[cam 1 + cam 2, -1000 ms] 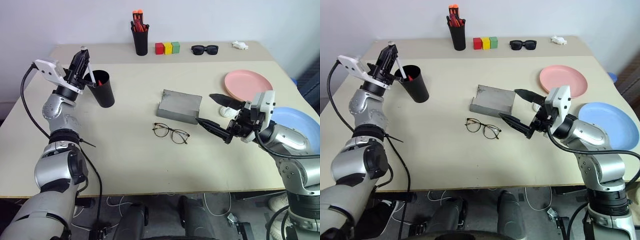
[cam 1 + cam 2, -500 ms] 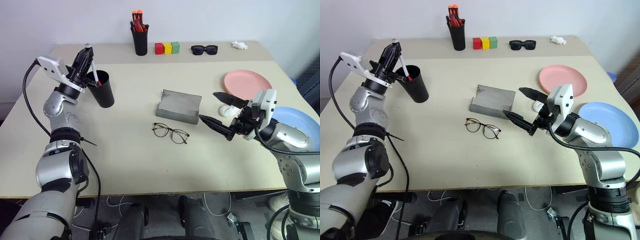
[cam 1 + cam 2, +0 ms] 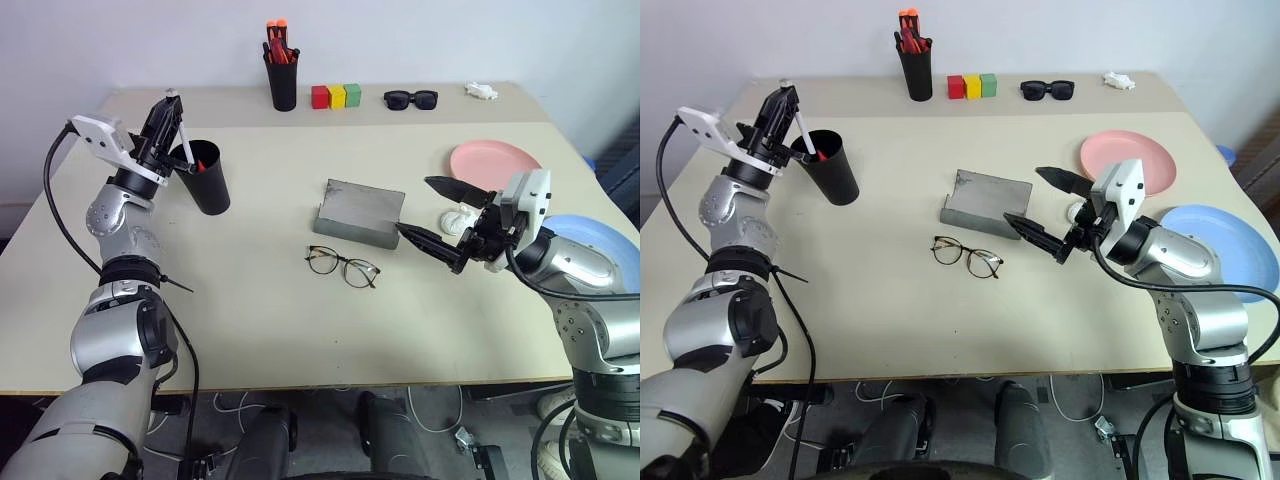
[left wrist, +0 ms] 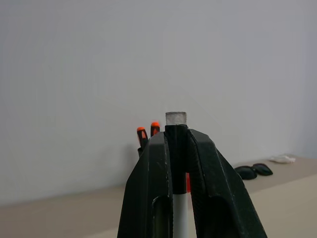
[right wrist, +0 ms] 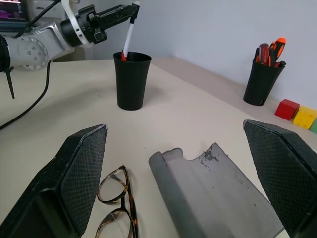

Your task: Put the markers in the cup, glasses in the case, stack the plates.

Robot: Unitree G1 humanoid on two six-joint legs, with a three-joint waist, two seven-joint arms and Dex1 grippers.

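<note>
I am looking down over a pale table. My left gripper is raised over the far left part of the table, its two black fingers pinched shut on the white marker. The marker slants down from my fingertips into the black cup, with its lower end inside the rim. A bit of red-orange shows at the cup's rim beside it (the second marker, as far as I can tell). The cup stands upright.

My right gripper hovers above the table right of centre, its fingers spread wide with nothing between them. One fingertip sits just beside the right end of the grey case. The case lies near the middle of the table, with its lid open. The glasses lie flat on the table just in front of the case, apart from it and to the left of my right gripper.

The pink plate rests on the right side of the table. The blue plate lies nearer to me and further right, partly behind my right arm; the two plates are apart, not stacked. A small white object lies between the pink plate and my right gripper.

Along the far edge stand a black pen pot holding orange-red pens, three coloured blocks, black sunglasses and another small white object.
</note>
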